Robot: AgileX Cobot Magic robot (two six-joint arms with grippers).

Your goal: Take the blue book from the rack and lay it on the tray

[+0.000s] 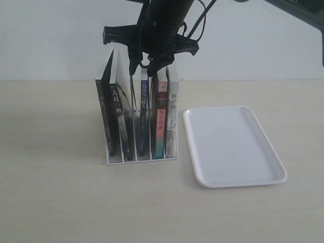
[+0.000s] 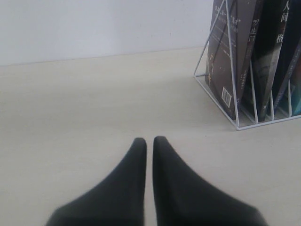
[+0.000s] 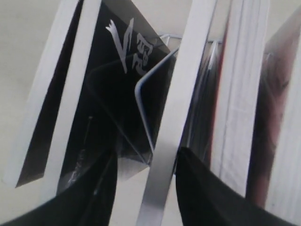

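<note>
The rack point(image 1: 142, 161) stands upright on the counter point(image 1: 61, 202), close to the edge that meets the wall and a little left of that edge's middle. The blue book point(image 1: 144, 109) stands in one of its middle slots with its dark spine and white characters facing out. Black-covered books point(image 1: 112, 119) lean in the slots on its left. A red-and-teal-spined book point(image 1: 160, 124) and a pale-spined book point(image 1: 173, 121) stand on its right.

The right end effector point(image 1: 143, 68) hangs over the rack, pointing down. Its fingers are spread, one on each side of the blue book's top edge. In the right wrist view the book's white page edge point(image 3: 176, 108) runs between the two dark fingers point(image 3: 207, 193), and space shows on at least one side, so the book is straddled but not clamped. A bend of the rack's wire point(image 3: 141, 94) shows just behind.

The tray point(image 1: 233, 147) lies flat to the right of the rack, near it but not touching. It stretches from a little short of the wall edge toward the front edge.

The left end effector point(image 2: 149, 140) sits low over bare counter. Its fingers are drawn almost together with nothing between them, and the rack point(image 2: 215, 101) stands well off to one side.
</note>
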